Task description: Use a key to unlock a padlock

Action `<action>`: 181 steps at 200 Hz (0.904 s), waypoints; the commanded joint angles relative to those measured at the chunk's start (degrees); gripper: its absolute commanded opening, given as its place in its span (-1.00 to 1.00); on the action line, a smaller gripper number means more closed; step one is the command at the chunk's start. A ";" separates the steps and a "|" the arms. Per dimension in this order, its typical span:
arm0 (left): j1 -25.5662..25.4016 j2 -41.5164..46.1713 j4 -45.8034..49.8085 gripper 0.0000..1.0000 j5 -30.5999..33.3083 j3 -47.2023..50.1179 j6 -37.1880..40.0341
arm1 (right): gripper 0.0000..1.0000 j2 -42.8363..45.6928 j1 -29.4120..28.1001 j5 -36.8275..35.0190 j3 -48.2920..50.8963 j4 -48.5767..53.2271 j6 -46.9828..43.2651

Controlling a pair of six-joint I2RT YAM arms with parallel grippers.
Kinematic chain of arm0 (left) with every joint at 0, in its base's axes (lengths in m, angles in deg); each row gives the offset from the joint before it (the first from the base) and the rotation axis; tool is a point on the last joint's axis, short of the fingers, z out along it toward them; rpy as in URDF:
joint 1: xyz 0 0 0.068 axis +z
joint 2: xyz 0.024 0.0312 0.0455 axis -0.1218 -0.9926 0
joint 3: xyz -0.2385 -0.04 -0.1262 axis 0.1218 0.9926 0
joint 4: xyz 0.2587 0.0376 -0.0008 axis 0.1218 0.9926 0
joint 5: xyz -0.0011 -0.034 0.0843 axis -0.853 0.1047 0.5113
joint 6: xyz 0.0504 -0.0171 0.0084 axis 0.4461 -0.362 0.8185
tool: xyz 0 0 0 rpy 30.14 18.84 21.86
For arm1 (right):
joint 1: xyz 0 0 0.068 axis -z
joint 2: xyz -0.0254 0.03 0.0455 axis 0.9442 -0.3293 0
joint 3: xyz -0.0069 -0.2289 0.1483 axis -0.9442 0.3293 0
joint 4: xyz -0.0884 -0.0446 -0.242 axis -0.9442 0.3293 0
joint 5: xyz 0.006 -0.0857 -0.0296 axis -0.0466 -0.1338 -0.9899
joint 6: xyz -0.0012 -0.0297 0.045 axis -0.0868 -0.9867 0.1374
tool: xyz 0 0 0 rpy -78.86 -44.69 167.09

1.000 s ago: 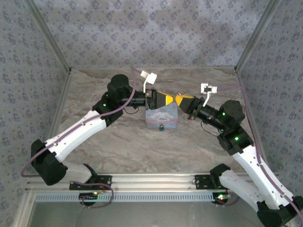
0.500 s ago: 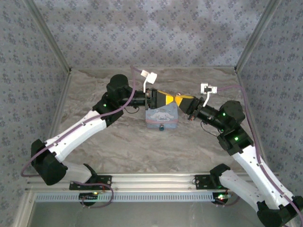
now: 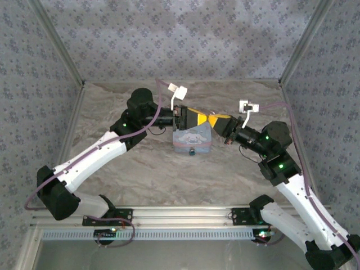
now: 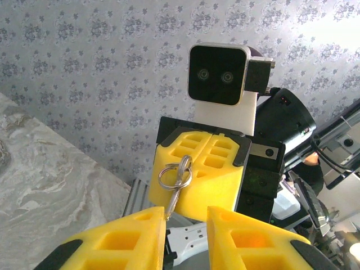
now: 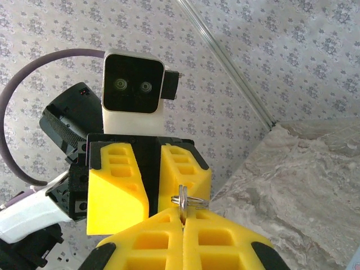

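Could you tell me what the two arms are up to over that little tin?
They meet tip to tip above the tin box. The right gripper is shut on the key, its ring sticking out, while the left gripper is open right beside it, so this looks like a handover. The padlock sits untouched at the tin's near side.

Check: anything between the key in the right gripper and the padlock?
The tin box does, seen from above: the right gripper, shut on the key, is over the tin's far edge, and the padlock sits at its near side. Nothing else visible.
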 commanded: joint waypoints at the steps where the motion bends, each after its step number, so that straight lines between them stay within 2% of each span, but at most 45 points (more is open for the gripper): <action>1: -0.47 -0.12 -2.42 -0.47 -1.75 -2.79 0.27 | -1.00 0.51 0.13 1.60 0.69 -2.18 1.47; 30: -0.52 -0.17 -2.42 -0.47 -1.75 -3.09 0.33 | -1.00 0.38 0.09 2.39 0.97 -2.97 2.09; 44: -0.56 -0.15 -2.50 -0.64 -1.83 -3.04 0.42 | -1.00 0.39 0.13 2.57 0.97 -2.88 2.13; 82: -0.62 -0.13 -2.58 -0.80 -1.91 -2.91 0.46 | -1.00 0.10 0.16 3.97 1.05 -2.77 2.63; 89: -0.59 -0.18 -2.45 -0.76 -1.99 -2.87 0.46 | -1.00 0.09 0.18 4.25 1.18 -2.73 2.69; 101: -0.61 -0.01 -1.87 -0.51 -1.84 -2.96 0.67 | -1.00 0.24 0.21 4.50 1.60 -3.33 3.21; 119: -0.64 0.23 -1.55 -0.36 -1.47 -2.67 0.97 | -1.00 0.42 0.39 4.95 1.75 -3.96 3.72; 134: -0.63 0.16 -1.55 -0.36 -1.54 -2.66 0.89 | -1.00 0.46 0.38 5.14 1.80 -4.40 4.03; 164: -0.59 0.24 -1.99 -0.70 -1.94 -2.60 0.86 | -1.00 0.88 0.64 4.36 2.20 -4.50 4.19; 181: -0.63 0.35 -1.52 -0.62 -1.85 -2.46 1.01 | -1.00 1.29 0.91 3.54 2.69 -4.92 4.64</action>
